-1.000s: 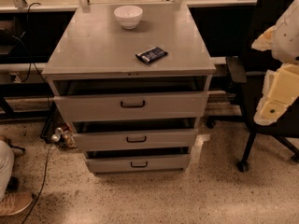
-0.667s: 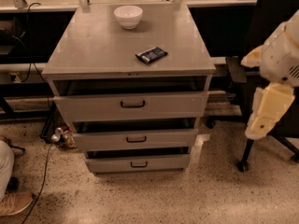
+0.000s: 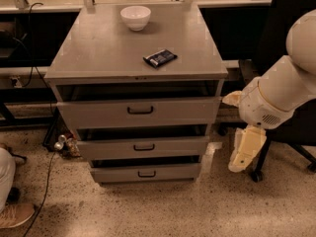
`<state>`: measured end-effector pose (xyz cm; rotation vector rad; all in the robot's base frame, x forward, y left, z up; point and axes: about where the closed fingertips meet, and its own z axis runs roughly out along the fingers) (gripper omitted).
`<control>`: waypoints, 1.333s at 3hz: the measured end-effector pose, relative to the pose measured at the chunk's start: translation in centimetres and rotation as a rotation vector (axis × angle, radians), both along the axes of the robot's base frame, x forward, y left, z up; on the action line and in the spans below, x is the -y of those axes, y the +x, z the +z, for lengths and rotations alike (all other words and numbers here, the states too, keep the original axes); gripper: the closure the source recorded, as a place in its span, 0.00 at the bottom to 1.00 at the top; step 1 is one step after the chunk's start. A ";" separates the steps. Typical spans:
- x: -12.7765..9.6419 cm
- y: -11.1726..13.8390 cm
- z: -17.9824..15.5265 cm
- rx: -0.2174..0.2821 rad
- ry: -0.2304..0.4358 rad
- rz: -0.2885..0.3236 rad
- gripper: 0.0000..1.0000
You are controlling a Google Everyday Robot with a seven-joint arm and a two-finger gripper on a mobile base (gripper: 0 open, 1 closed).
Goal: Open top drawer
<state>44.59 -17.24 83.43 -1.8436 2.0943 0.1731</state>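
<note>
The top drawer (image 3: 98, 113) is the widest, tallest grey front of the cabinet, with a small dark loop handle (image 3: 140, 110) at its centre. A dark gap shows above its front. Two shorter grey drawers, the middle one (image 3: 113, 148) and the bottom one (image 3: 118, 173), sit below it. My gripper (image 3: 244, 154) hangs pointing down on the cream arm (image 3: 276, 93), to the right of the cabinet, at about the height of the middle drawer. It is apart from the cabinet and touches nothing.
The grey cabinet top (image 3: 98, 48) carries a white bowl (image 3: 135, 17) at the back and a dark packet (image 3: 160, 58) near the front. A black chair base (image 3: 256, 174) stands behind my arm. Cans (image 3: 64, 143) and a cable lie left of the cabinet; a shoe (image 3: 15, 215) shows at lower left.
My arm has swung left and down, so the gripper now hangs lower and closer to the cabinet's right side. The drawers, bowl and packet have not moved.
</note>
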 end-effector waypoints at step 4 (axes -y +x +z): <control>-2.3 6.4 -7.4 0.153 0.060 0.001 0.00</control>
